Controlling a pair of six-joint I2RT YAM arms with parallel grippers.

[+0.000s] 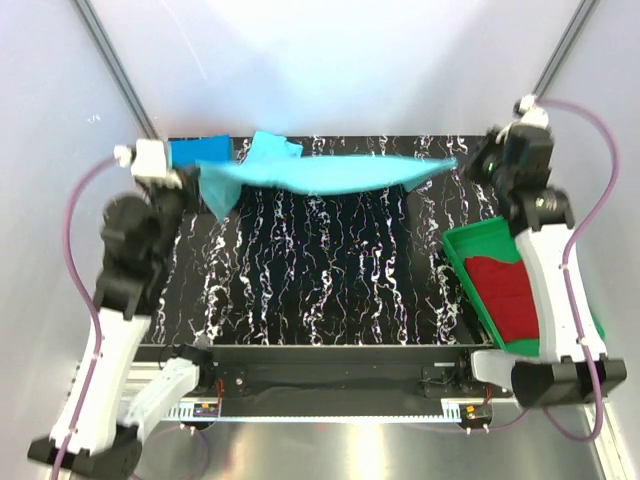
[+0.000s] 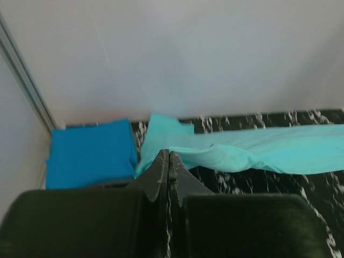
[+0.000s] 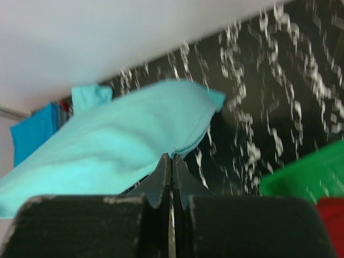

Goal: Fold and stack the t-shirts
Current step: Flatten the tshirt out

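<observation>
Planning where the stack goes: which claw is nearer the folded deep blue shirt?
Left. The left claw sits beside the deep blue shirt at the far left corner; the right claw grips the turquoise shirt across the table, near the green tray.

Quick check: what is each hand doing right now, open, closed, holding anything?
Left hand: closed on one end of the turquoise shirt.
Right hand: closed on the other end of the same shirt.

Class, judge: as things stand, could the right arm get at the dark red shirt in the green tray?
Probably not yet: the right tool is shut on the turquoise shirt. The dark red shirt lies uncovered in the green tray nearby.
</observation>
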